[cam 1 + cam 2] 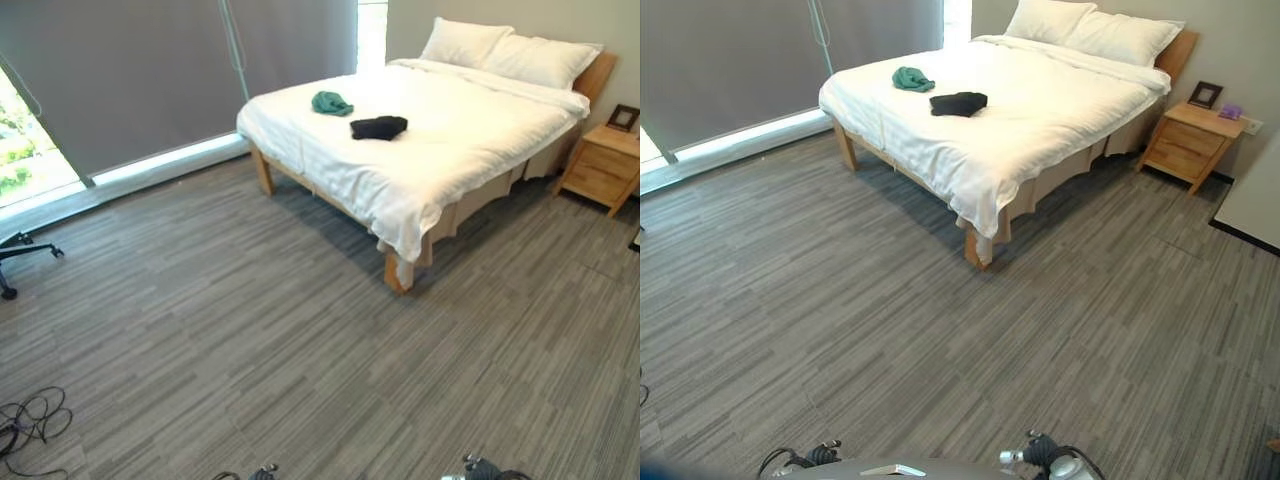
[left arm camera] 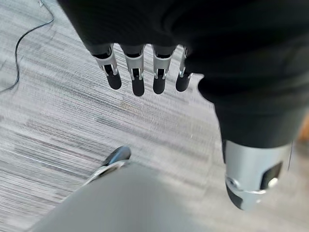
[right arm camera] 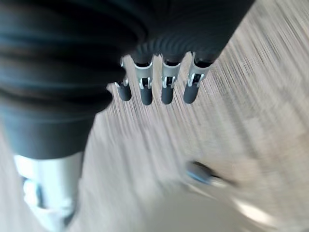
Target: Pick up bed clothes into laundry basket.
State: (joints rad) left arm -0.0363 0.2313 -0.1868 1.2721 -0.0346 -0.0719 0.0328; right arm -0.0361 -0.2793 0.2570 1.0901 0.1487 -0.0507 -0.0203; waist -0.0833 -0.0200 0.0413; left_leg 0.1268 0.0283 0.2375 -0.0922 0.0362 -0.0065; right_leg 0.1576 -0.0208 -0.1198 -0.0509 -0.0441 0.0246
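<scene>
Both head views look down across a grey striped carpet (image 1: 300, 340) to a bed (image 1: 440, 150) with a wooden frame and a white sheet hanging over its near corner. Two bits of clothing lie on the sheet, well apart from both hands: a green top (image 1: 331, 102) and, just beside it toward the bed's near side, a black one (image 1: 379, 127). They're close but not touching. Two white pillows (image 1: 510, 50) sit at the headboard end.

The views differ a bit. The left eye catches a bright window (image 1: 25, 150) beside the grey blind (image 1: 150, 70), a black chair base (image 1: 20, 255) and a wooden nightstand (image 1: 605, 165) with a small picture frame (image 1: 625, 117) on top. The right eye also shows a little purple thing (image 1: 1230, 110) on the nightstand next to the frame, plus a pale panel (image 1: 1255, 200) at the room's edge.

The wrist views are where the hands turn up. The left hand (image 2: 140, 72) hangs over bare carpet, fingers straight and slightly spread, thumb off to one side, holding nothing. The right hand (image 3: 159, 87) is much the same: fingers straight down in a row with small gaps, empty, carpet blurry underneath.
</scene>
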